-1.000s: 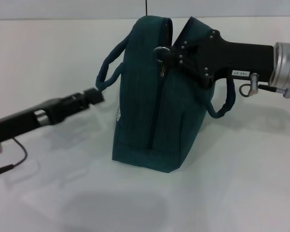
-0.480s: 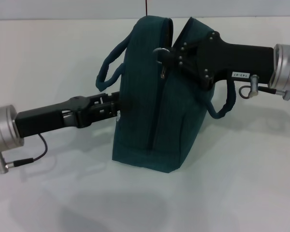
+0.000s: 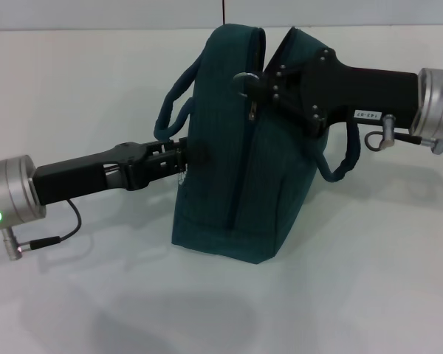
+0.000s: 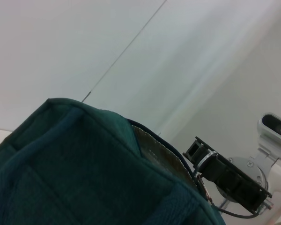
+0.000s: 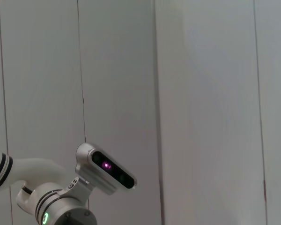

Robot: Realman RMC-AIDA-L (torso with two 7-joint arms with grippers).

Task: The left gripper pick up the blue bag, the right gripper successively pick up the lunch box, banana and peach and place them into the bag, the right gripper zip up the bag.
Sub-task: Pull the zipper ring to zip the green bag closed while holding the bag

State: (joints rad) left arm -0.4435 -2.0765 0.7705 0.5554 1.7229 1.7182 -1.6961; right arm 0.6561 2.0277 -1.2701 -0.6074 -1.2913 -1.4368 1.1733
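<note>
White table [image 3: 369, 295] is filling most of the head view, with the blue bag [image 3: 236, 184] (reads dark teal here) standing upright on it near the middle. Everything else is being placed relative to that bag.

The bag's top is gaping open, a slit running down between its two panels, and a zipper pull [image 3: 249, 109] is dangling at the upper part of that slit. One carry handle [image 3: 170, 110] is looping out from the bag's left side, the other handle [image 3: 343, 158] is hanging off its right side.

Right gripper [image 3: 245, 81] is reaching in from the right of the bag, its black body lying across the bag's upper right panel and its tip sitting at the top of the opening, just above the zipper pull. Fingers look closed up around a small metal ring there, but what exactly they are pinching can't be told.

Left gripper [image 3: 183, 156] is coming in from the left of the bag, low under the left handle loop, its tip pressing against the bag's left side panel. Finger spacing is hidden against the dark fabric, can't tell.

Left wrist view is showing the bag's top edge [image 4: 84, 164] close up, silvery lining [image 4: 159, 157] visible inside the opening, right arm's wrist beyond it.
</note>
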